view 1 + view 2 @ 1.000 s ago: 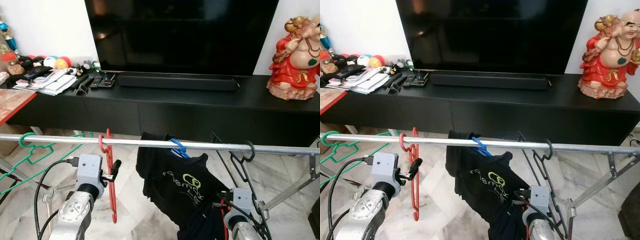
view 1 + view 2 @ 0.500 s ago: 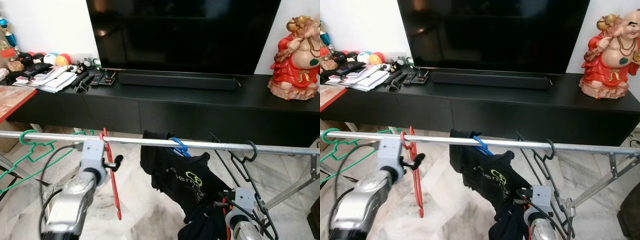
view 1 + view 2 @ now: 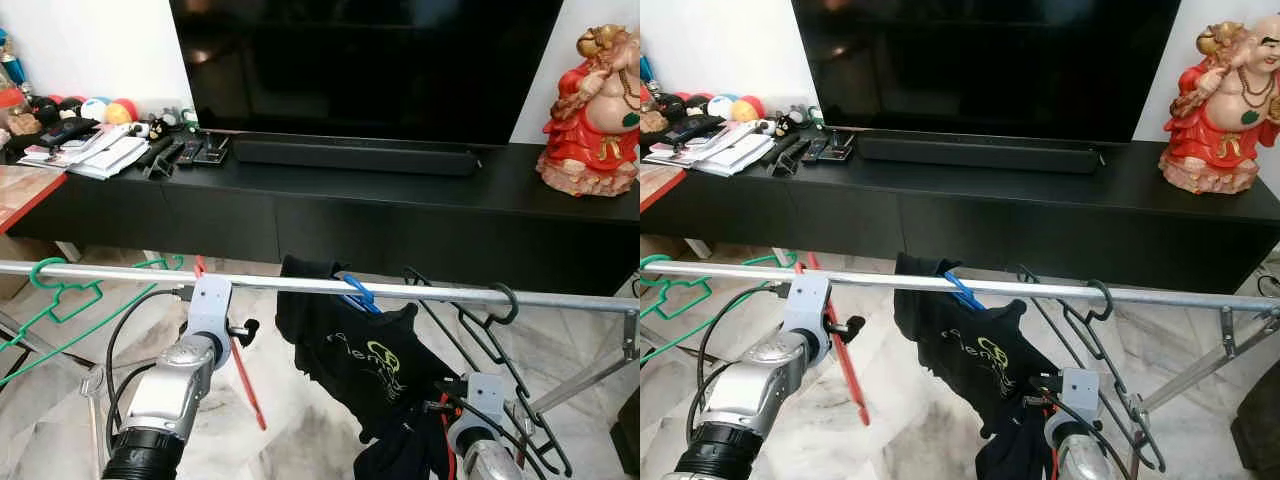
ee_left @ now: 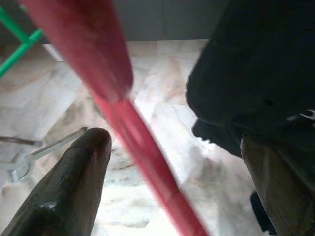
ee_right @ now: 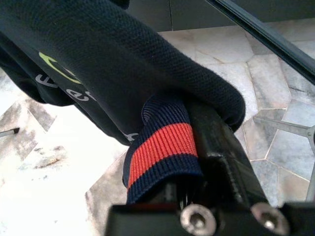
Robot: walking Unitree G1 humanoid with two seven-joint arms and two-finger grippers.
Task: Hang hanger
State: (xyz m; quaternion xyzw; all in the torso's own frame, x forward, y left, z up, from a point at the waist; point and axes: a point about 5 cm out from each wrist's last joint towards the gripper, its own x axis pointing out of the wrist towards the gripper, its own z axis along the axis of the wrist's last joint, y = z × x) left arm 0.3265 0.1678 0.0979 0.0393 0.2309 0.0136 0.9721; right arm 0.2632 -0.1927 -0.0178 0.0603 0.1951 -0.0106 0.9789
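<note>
Left wrist view: red hanger [image 4: 128, 132] between left gripper [image 4: 177, 162] fingers

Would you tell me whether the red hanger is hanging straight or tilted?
Tilted: the red hanger slants away from the rail, beside the left gripper.

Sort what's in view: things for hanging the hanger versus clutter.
For the job:
red hanger, hooked on the rail
rail
left claw, open around the red hanger
right claw, shut on dark garment

Clutter:
TV
soundbar
red statue
remotes
papers
green hanger
black hangers
</note>
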